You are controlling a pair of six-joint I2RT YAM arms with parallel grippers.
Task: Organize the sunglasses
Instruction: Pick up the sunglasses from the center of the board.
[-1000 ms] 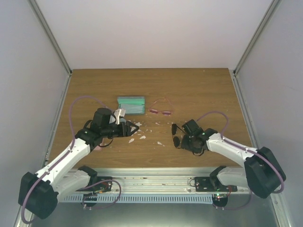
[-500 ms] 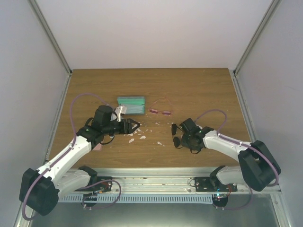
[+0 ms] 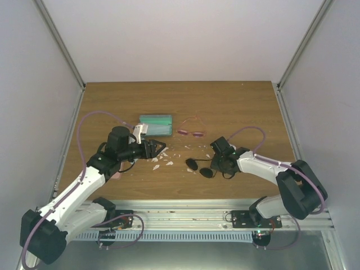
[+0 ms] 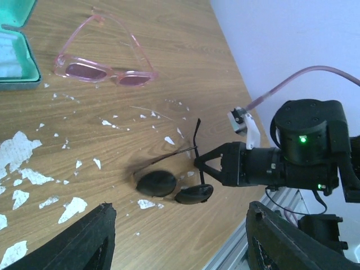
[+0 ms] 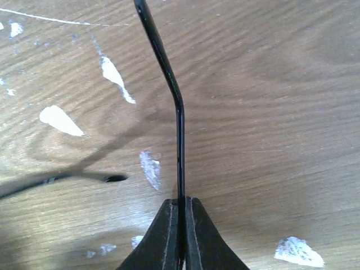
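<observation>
Top, table: a brown wood table [image 3: 242, 107] is seen, with white chips [image 3: 169, 163] spread over its middle.
Top, pink glasses: the pink glasses [image 3: 191, 132] are laid toward the back, just right of a green case [image 3: 156, 125].
Top, dark glasses: the dark glasses [image 3: 199, 168] are laid nearer the front, between the two grippers.
Top, left gripper: the left gripper [image 3: 157, 149] is held in front of the case, apart from both pairs.
Top, right gripper: the right gripper [image 3: 211, 166] is placed right at the dark glasses.
Left wrist, left gripper: its fingers are spread wide and nothing is held between them.
Left wrist, dark glasses: both lenses are rested on the wood, and one thin arm is pinched by the right gripper.
Left wrist, pink glasses: they are seen unfolded, beside the case.
Right wrist, right gripper: its tips are pressed together on the thin black arm, which is bent partway up.
</observation>
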